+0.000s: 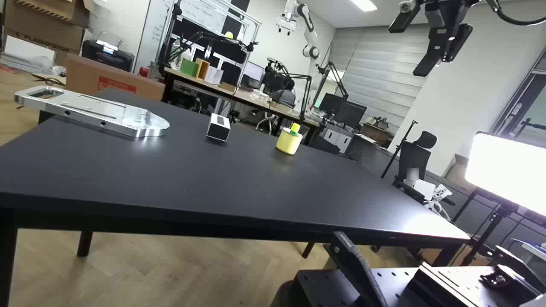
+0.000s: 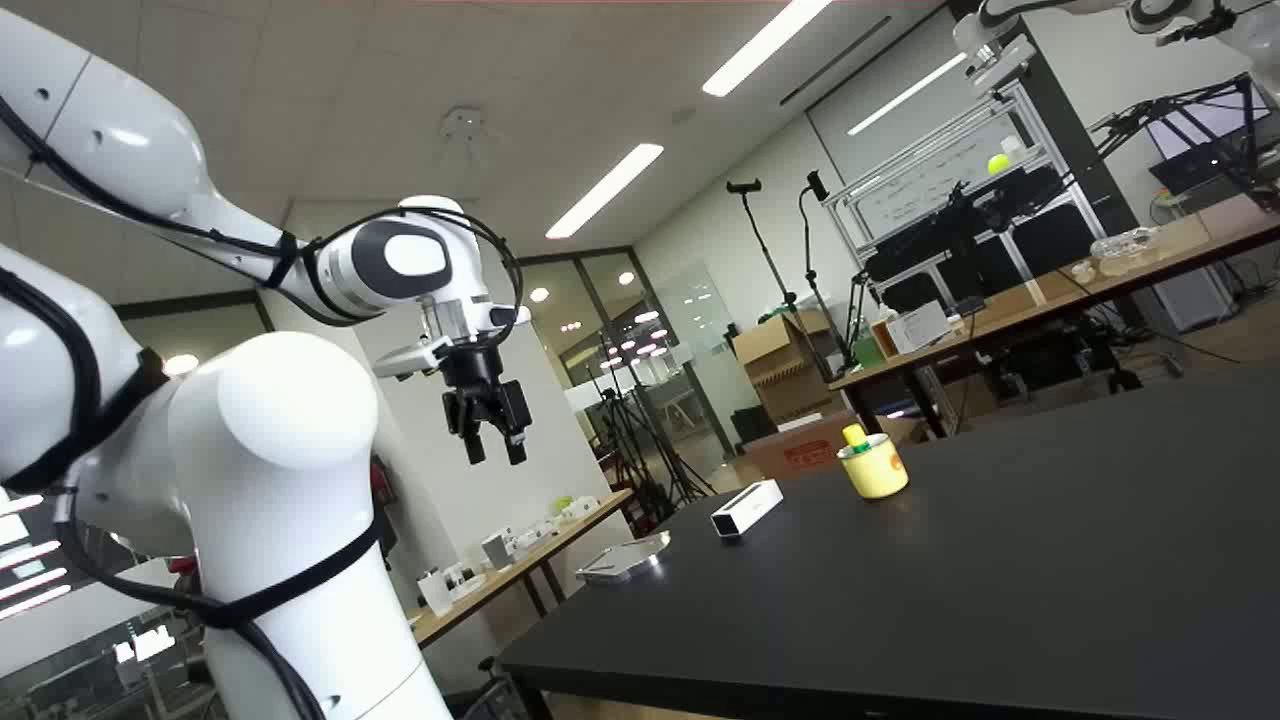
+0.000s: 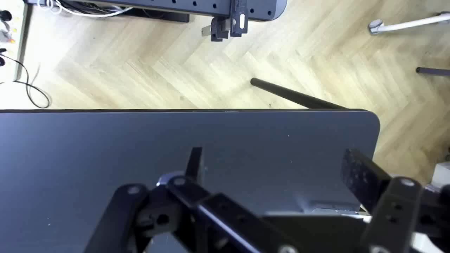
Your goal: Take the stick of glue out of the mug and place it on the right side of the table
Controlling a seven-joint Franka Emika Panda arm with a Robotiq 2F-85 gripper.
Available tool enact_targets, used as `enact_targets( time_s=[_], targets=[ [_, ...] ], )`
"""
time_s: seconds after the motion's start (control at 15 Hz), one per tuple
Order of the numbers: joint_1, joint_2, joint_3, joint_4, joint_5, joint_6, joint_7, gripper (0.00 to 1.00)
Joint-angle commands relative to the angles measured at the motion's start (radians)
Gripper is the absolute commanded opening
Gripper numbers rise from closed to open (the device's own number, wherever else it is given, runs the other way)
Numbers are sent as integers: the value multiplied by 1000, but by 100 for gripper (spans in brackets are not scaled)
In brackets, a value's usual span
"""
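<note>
Yellow-topped glue stick (image 1: 295, 127) is poking from the mug (image 1: 288, 143); I'm holding the gaping hand (image 1: 409, 49), upper right, still.

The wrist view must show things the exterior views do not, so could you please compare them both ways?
Only the wrist view shows a black cable looping on the floor and a pale bar.
Only the exterior views show the yellow mug with the glue stick poking out, and a ceiling light.
All share the dark table and the open gripper.
</note>
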Motion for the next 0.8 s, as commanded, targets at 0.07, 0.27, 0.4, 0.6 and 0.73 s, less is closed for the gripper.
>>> enact_targets(
  time_s=[0.07,0.27,0.4,0.6,0.73],
  targets=[
    [-9,2,8,8,5,-6,-5,100],
    [-10,4,8,10,5,-6,-6,100],
    [-10,4,7,10,5,-6,-7,100],
    [-28,3,15,17,-32,2,-14,100],
    [-73,13,21,40,-126,7,-26,100]
  ],
)
